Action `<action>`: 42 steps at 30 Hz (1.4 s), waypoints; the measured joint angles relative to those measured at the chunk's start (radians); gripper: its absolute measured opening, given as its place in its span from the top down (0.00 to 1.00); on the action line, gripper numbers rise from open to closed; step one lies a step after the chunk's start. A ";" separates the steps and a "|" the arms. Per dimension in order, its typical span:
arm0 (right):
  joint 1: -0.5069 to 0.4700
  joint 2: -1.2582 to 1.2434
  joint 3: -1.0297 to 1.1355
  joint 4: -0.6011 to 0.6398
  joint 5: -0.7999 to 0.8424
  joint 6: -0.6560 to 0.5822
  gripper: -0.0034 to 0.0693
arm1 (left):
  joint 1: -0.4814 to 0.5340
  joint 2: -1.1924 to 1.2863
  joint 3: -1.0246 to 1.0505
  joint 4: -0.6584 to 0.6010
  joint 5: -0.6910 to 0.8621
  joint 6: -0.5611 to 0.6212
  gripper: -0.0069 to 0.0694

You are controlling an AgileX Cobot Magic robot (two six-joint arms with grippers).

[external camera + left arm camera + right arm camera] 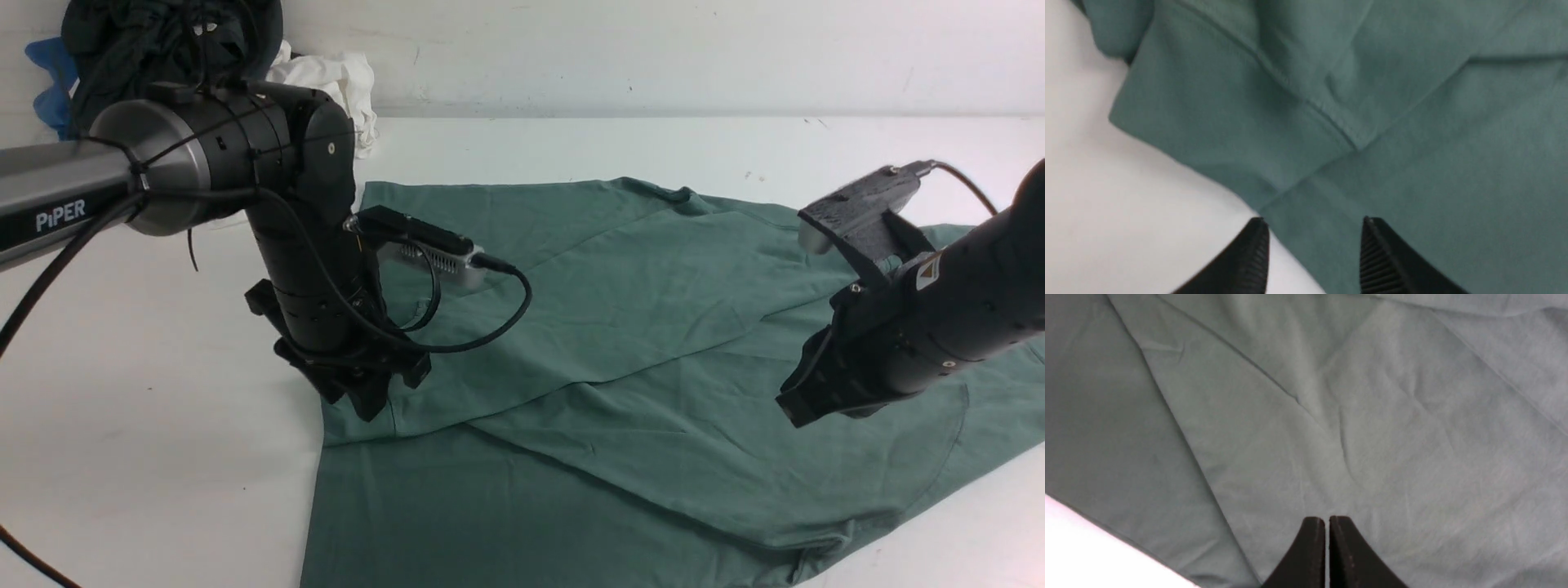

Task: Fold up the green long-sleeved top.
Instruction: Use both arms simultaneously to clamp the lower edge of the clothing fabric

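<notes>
the top [637, 343] lies spread on the white counter [147, 425], covering the middle and right of it and running out of the front view at the near edge. it is creased, and one broad flap is laid over the body, so that a slanting fold crosses the cloth. the left pincer [371, 392] points down at the top's left edge, just where the flap's corner meets the layer beneath. in the left wrist view the left pincer [1312, 222] has its jaws wide apart with nothing gripped; one finger [1249, 257] is over bare counter, the other over the cloth, and the top's edge runs between them. whether they touch the cloth cannot be told. the right pincer [804, 404] hangs above the right part of the top; in the right wrist view the right pincer [1327, 518] has its jaws pressed together with nothing in them. at the far left corner, against the wall [653, 49], sit a dark garment [163, 33], a white garment [343, 82] and a blue garment [49, 90], apart from the top.
</notes>
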 joint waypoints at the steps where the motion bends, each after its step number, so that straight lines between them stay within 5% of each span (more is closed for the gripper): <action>1: 0.000 0.000 0.000 0.000 0.002 0.000 0.94 | -0.002 -0.005 0.001 0.002 0.006 -0.001 0.47; 8: 0.000 0.000 0.000 0.014 0.031 -0.013 0.94 | -0.150 -0.116 0.129 0.037 0.021 -0.013 0.39; 11: 0.000 0.000 0.000 0.044 0.036 -0.043 0.94 | -0.294 -0.140 0.283 0.082 0.002 0.056 0.38; 18: 0.000 0.000 0.000 0.119 0.040 -0.117 0.94 | -0.381 -0.131 0.479 0.153 -0.135 0.252 0.34; 25: 0.000 0.000 0.000 0.141 0.043 -0.153 0.94 | -0.382 -0.143 0.525 0.298 -0.237 0.248 0.62; 27: 0.000 0.000 0.000 0.141 0.059 -0.172 0.94 | -0.378 -0.143 0.525 0.358 -0.287 0.160 0.79; 30: 0.000 -0.013 0.001 0.122 0.080 -0.184 0.94 | -0.357 -0.145 0.527 0.440 -0.296 0.031 0.89; 39: 0.000 -0.100 0.041 -0.070 0.147 -0.133 0.91 | -0.120 -0.316 0.534 0.546 -0.243 -0.087 0.90; 42: 0.000 -0.101 0.144 -0.143 0.101 -0.131 0.80 | 0.035 -0.387 0.534 0.492 -0.323 -0.091 0.90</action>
